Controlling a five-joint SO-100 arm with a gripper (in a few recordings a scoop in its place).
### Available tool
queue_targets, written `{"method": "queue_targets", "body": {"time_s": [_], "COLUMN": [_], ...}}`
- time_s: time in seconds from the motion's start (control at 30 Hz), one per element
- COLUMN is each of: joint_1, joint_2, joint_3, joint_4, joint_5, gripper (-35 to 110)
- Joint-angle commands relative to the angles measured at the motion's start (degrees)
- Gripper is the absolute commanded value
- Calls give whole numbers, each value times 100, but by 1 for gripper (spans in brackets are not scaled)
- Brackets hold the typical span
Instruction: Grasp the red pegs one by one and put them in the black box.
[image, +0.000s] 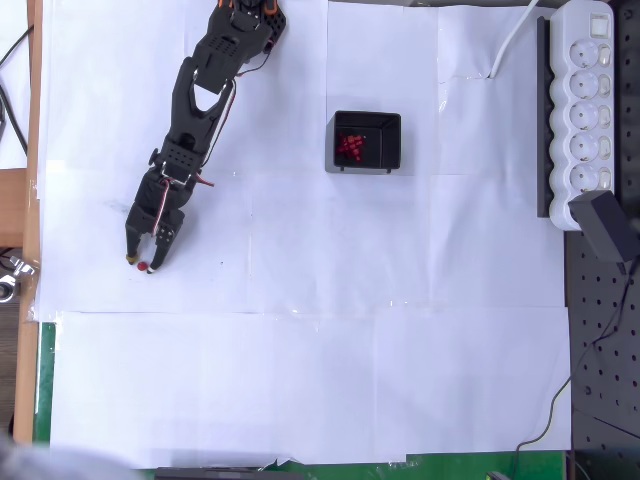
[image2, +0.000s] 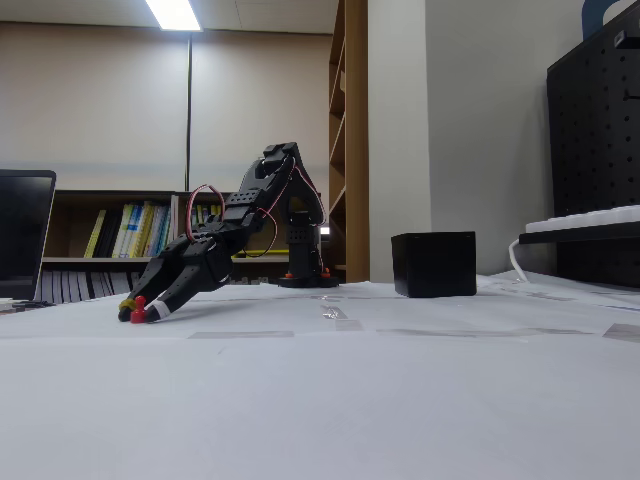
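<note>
The black arm was stretched out long from its base at the top of the overhead view, reaching down and to the left across the white paper covering the table. In the fixed view it sloped steeply down from the raised elbow to the left, wrist low, fingers nearly flat against the paper. The gripper sat at the far left of the sheet in the overhead view; in the fixed view it touched down at the tips. The fingers were narrowly parted with one red peg between the tips — same peg showed as a small red blob at the fingertips in the fixed view. Whether they were actually squeezing it or just bracketing it, I couldn't tell; the peg looked to be resting on the paper. The black box stood well apart, to the upper right of the gripper in the overhead view, open top up, with a cluster of red pegs lying on its floor toward the left side — individual count not readable. In the fixed view the box stood right of the arm's base. A white power strip lay along the right edge of the table.
</note>
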Motion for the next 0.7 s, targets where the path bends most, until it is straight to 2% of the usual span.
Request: {"method": "queue_targets", "body": {"time_s": [0.0,0.13,0.27,0.47,0.67], "joint_1": [62,53,-44,-519,-1582], "joint_2": [62,0,-466,-2417,-4702], "joint_3": [141,132,44,26,536], "joint_4": [-9,123,1151,4386,7901], "joint_5": [-44,-88,-167,-835,-1415], "gripper": [9,1,0,0,0]}}
